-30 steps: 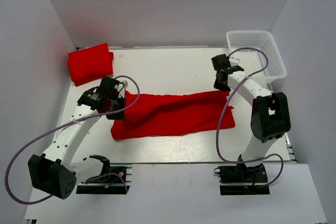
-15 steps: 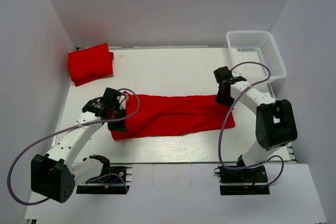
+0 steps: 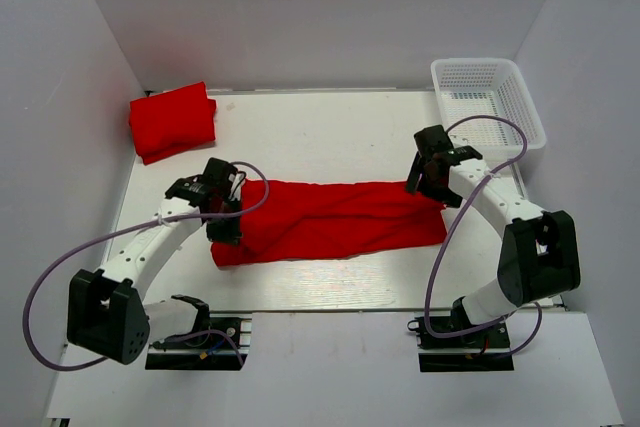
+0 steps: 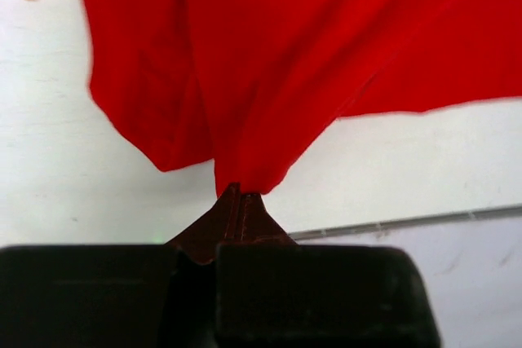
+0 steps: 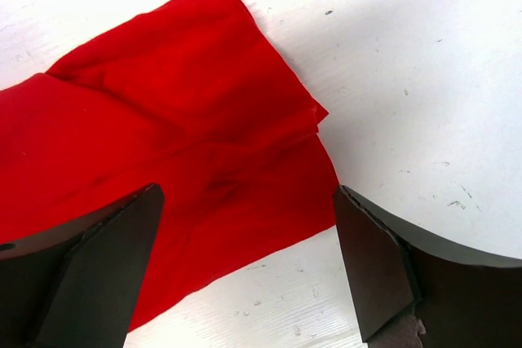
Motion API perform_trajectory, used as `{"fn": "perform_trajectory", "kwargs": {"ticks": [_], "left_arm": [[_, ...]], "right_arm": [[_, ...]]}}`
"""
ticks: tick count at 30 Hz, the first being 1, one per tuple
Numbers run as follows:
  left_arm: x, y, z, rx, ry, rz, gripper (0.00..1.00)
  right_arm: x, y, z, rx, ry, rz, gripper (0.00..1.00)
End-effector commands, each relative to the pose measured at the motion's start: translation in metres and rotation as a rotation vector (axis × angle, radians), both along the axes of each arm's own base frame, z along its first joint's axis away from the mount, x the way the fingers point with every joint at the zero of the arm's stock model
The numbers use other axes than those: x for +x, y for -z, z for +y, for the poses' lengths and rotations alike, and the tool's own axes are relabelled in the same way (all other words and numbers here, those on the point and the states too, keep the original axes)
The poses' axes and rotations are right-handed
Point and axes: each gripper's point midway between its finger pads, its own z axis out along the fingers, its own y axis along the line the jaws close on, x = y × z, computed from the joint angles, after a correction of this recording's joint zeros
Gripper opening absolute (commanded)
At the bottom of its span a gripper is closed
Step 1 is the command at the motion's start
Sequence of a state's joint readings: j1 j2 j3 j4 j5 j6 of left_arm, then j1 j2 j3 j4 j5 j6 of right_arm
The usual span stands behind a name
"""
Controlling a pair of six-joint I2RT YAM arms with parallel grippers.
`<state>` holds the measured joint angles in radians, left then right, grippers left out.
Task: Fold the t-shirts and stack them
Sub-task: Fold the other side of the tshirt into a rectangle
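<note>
One red t-shirt (image 3: 340, 217) lies across the middle of the table, folded into a long band. My left gripper (image 3: 224, 227) is at its left end. In the left wrist view the left gripper (image 4: 239, 195) has its jaws together, pinching a drawn-up point of the t-shirt (image 4: 326, 38). My right gripper (image 3: 424, 183) hovers over the band's right end. In the right wrist view the right gripper (image 5: 245, 191) stands wide open, with the t-shirt (image 5: 163, 136) lying flat below and nothing held. A second t-shirt (image 3: 172, 120) sits folded at the back left.
A white mesh basket (image 3: 490, 97) stands at the back right corner, close behind the right arm. White walls enclose the table on three sides. Purple cables loop from both arms over the near part of the table.
Both grippers came toward the near side, the left one also lower. The right gripper opened and let go of the shirt's right end. The left gripper still pinches the left end.
</note>
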<state>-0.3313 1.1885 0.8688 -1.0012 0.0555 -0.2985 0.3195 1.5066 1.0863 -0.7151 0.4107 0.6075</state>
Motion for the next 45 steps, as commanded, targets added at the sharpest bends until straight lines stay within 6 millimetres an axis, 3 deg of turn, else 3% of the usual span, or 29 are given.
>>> {"fn": "perform_trajectory", "kwargs": {"ticks": [1, 2, 3, 6, 8, 13, 16, 17, 18, 19, 24, 25, 28, 33, 39, 45], "left_arm": [[0.018, -0.016, 0.011, 0.070, -0.075, -0.062, 0.03], [0.018, -0.016, 0.011, 0.070, -0.075, -0.062, 0.17], [0.018, -0.018, 0.011, 0.067, -0.076, -0.070, 0.43], [0.023, -0.018, 0.016, 0.082, -0.112, -0.087, 0.60], [0.032, -0.022, 0.016, 0.092, -0.134, -0.096, 1.00], [0.052, -0.037, 0.011, 0.074, -0.177, -0.153, 1.00], [0.078, -0.040, 0.005, 0.056, -0.187, -0.227, 1.00], [0.096, -0.043, 0.000, 0.038, -0.171, -0.287, 0.96], [0.104, -0.041, -0.002, 0.037, -0.162, -0.303, 0.87], [0.110, -0.038, -0.004, 0.042, -0.144, -0.312, 0.84], [0.136, 0.000, -0.001, 0.107, -0.131, -0.276, 0.84], [0.144, 0.000, 0.002, 0.133, -0.137, -0.299, 0.84], [0.162, 0.007, 0.012, 0.185, -0.187, -0.321, 1.00], [0.187, 0.010, 0.016, 0.143, -0.221, -0.366, 1.00], [0.192, 0.017, 0.010, 0.079, -0.168, -0.389, 1.00], [0.187, 0.025, 0.006, 0.043, -0.137, -0.372, 0.81]], "right_arm": [[0.005, -0.018, 0.001, 0.003, -0.010, -0.038, 0.90], [0.005, -0.020, 0.004, 0.018, -0.017, -0.042, 0.90], [0.004, -0.020, 0.004, 0.018, -0.015, -0.041, 0.90], [0.004, -0.022, 0.002, 0.005, -0.019, -0.042, 0.90], [0.005, -0.023, 0.001, 0.003, -0.022, -0.044, 0.90], [0.005, -0.028, 0.002, 0.002, -0.045, -0.049, 0.90], [0.009, -0.029, 0.002, 0.004, -0.059, -0.075, 0.90], [0.008, -0.027, 0.004, 0.008, -0.071, -0.069, 0.90], [0.008, -0.026, 0.004, 0.009, -0.075, -0.067, 0.90], [0.009, -0.024, 0.005, 0.010, -0.075, -0.066, 0.90], [0.012, -0.024, 0.004, 0.004, -0.071, -0.077, 0.90], [0.012, -0.023, 0.004, 0.001, -0.078, -0.076, 0.90], [0.012, -0.022, 0.003, -0.004, -0.075, -0.068, 0.90], [0.012, -0.020, 0.001, -0.025, -0.076, -0.041, 0.90], [0.016, -0.021, 0.000, -0.042, -0.069, -0.019, 0.90], [0.017, -0.020, 0.001, -0.043, -0.066, -0.010, 0.90]]}}
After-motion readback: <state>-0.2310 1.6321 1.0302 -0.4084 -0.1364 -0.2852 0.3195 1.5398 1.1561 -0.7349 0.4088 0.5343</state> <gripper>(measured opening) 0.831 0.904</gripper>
